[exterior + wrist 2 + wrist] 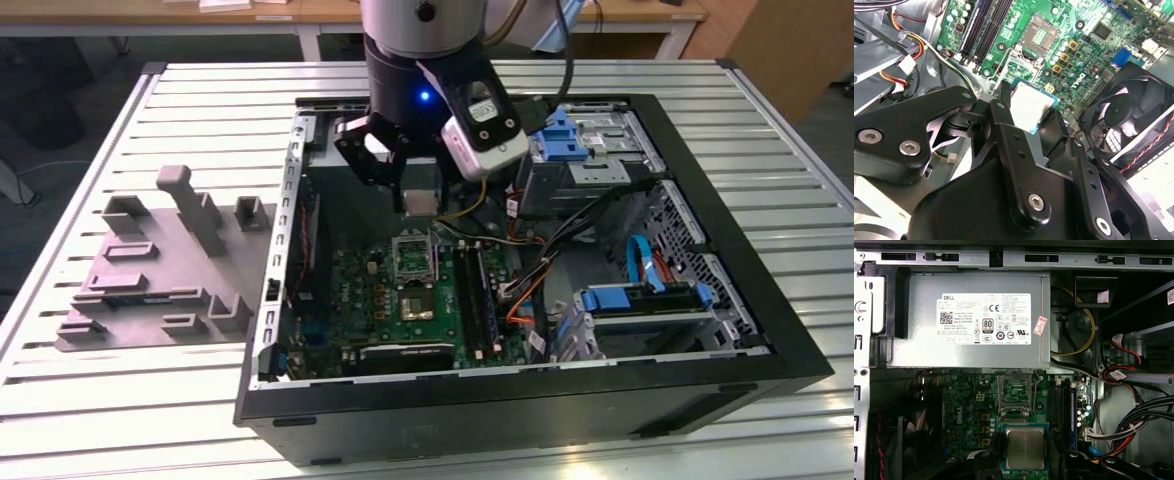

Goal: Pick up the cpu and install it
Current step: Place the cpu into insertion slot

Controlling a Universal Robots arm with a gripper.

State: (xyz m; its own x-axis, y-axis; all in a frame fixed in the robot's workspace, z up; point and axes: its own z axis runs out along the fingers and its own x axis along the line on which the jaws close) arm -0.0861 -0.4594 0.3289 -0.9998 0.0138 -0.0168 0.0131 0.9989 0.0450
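Observation:
The cpu (1025,447), a small square chip with a silvery top and a pale rim, hangs clamped between my black fingers (1003,107) above the green motherboard (966,410). My gripper (1030,109) is shut on it inside the open computer case (747,250). In the exterior view the gripper (418,200) hovers just above the raised metal socket frame (414,250). The same frame (1015,390) stands beside the held chip in the first wrist view. The bare socket (1040,34) lies a short way beyond the chip (1029,102).
A big grey power supply with a white label (979,320) sits close behind the socket. Memory slots (1061,405), cable bundles (1134,425) and a black fan (1126,117) flank it. Blue drive bays (641,300) fill the case's right. A grey fixture (160,270) lies outside, on the exterior view's left.

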